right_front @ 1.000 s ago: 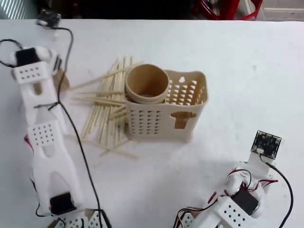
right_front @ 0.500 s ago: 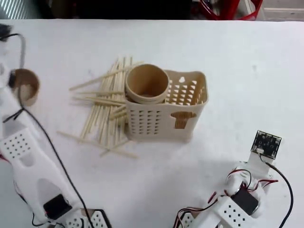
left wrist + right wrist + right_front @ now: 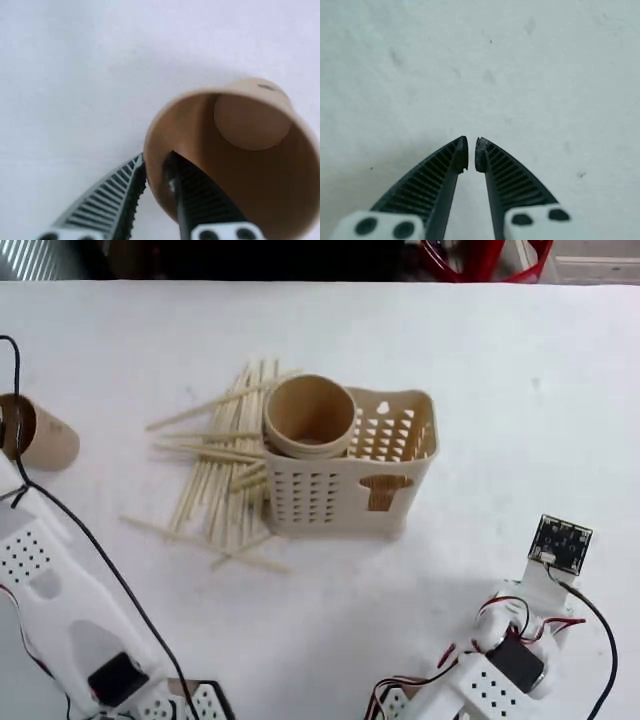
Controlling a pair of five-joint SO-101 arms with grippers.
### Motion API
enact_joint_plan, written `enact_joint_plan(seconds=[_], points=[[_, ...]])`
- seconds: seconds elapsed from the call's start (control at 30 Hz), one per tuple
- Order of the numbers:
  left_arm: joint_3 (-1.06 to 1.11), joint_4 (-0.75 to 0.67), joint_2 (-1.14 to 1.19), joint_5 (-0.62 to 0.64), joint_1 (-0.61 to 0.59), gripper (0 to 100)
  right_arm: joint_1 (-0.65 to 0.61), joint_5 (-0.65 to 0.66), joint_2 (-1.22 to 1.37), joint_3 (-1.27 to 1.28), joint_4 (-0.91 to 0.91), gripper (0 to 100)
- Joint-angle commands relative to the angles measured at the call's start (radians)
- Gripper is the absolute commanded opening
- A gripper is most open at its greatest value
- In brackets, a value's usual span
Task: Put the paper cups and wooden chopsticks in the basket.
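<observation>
A brown paper cup (image 3: 235,150) lies on its side at the table's far left edge (image 3: 40,435). My left gripper (image 3: 156,170) is shut on its rim, one finger inside the cup and one outside. The cream basket (image 3: 400,455) stands mid-table with another paper cup (image 3: 308,415) upright in its left end. Several wooden chopsticks (image 3: 215,475) lie scattered on the table just left of the basket. My right gripper (image 3: 471,152) is shut and empty over bare table; its arm (image 3: 510,660) sits at the front right.
The left arm's white body (image 3: 60,620) and black cable (image 3: 110,570) run along the front left. A small black board (image 3: 562,542) sits on the right arm. Bare white table (image 3: 520,380) lies right of and behind the basket.
The left arm has swung left from beside the chopsticks to the table's left edge, carrying the paper cup with it. The right arm has stayed still.
</observation>
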Motion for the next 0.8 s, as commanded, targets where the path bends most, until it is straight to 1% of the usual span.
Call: enact_joint_plan(seconds=[0.0,0.13,0.37,0.53,0.6,0.73,0.77], points=[[-0.002,-0.006,0.059,0.006,0.076,6,0.004,-0.008,-0.004,0.006,-0.013,4.5],[-0.003,-0.012,0.048,0.049,0.113,3,0.004,-0.008,-0.004,0.006,-0.013,4.5],[0.002,-0.003,0.041,0.054,0.183,3,0.004,-0.008,-0.004,0.006,-0.013,4.5],[0.008,-0.003,0.044,0.058,0.203,3,0.004,-0.008,-0.004,0.006,-0.013,4.5],[0.0,-0.002,0.041,0.11,0.211,4,0.004,-0.008,-0.004,0.006,-0.013,4.5],[-0.002,0.009,0.033,0.252,0.225,13,0.004,-0.008,-0.004,0.006,-0.013,4.5],[-0.002,0.011,0.033,0.292,0.225,14,0.004,-0.008,-0.004,0.006,-0.013,4.5]])
